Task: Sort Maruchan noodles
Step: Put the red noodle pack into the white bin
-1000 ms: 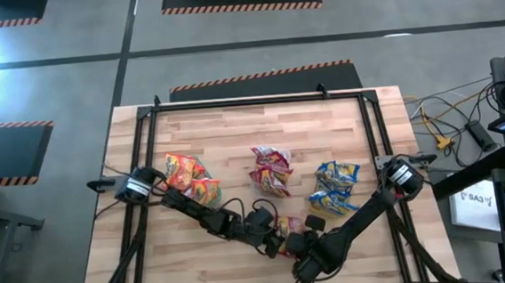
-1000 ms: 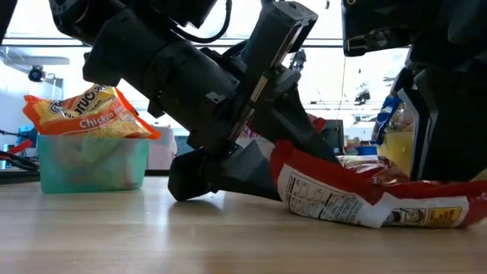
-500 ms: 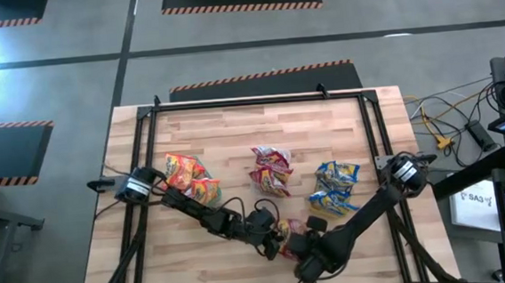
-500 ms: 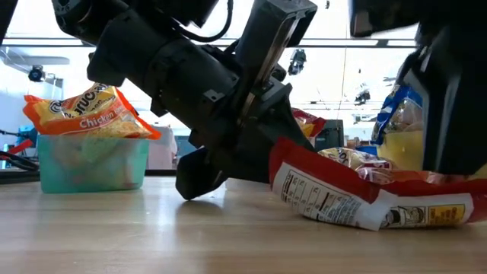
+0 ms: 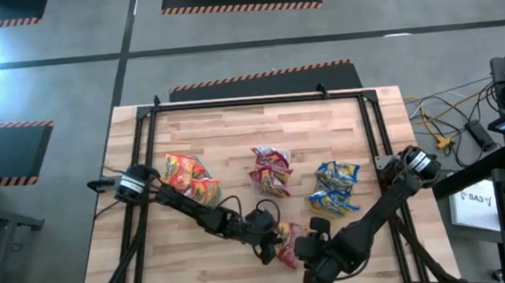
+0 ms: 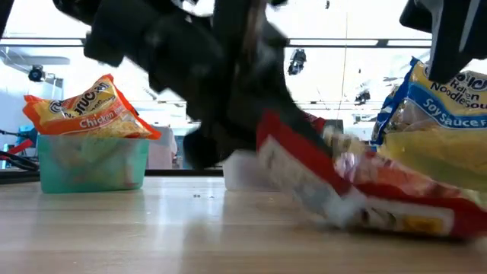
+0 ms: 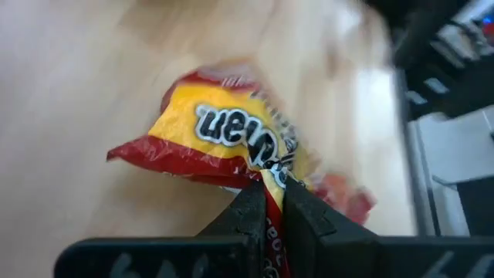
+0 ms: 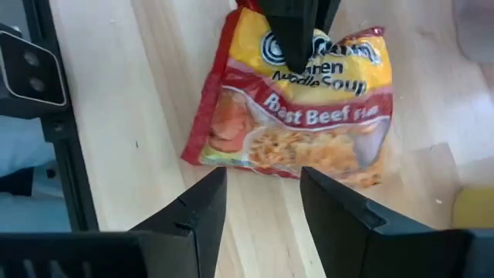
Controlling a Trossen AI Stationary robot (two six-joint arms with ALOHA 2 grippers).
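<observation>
Since a second ago the left claw (image 5: 277,239) has shut on an edge of the red roast beef packet (image 5: 288,242) and the packet has tipped up from lying flat, while the right claw (image 5: 316,245) has let go, its fingers spreading, and drawn back toward the near right.

At the far left of the sorted row, the orange chicken packets (image 5: 188,178) are heaped in the green bin (image 6: 91,161), well left of the action. The left arm reaches from the left edge of the surface (image 5: 233,125) across to the near middle. Its claw is pinched narrow on the packet's crinkled edge, as the left wrist view shows, the two dark fingers (image 7: 251,216) meeting over the plastic with the yellow and red face of the packet beyond them.

In the middle, farther back, lies the pile of red-pink packets (image 5: 270,170). The held packet sits just near of that pile, one end lifted and the other low at the wood in the low view, though that view is blurred.

Just right of the packet is the right claw, its fingers (image 8: 193,216) standing apart and clear of the packet. To the right and farther back rest the blue-yellow soy sauce packets (image 5: 335,186).
</observation>
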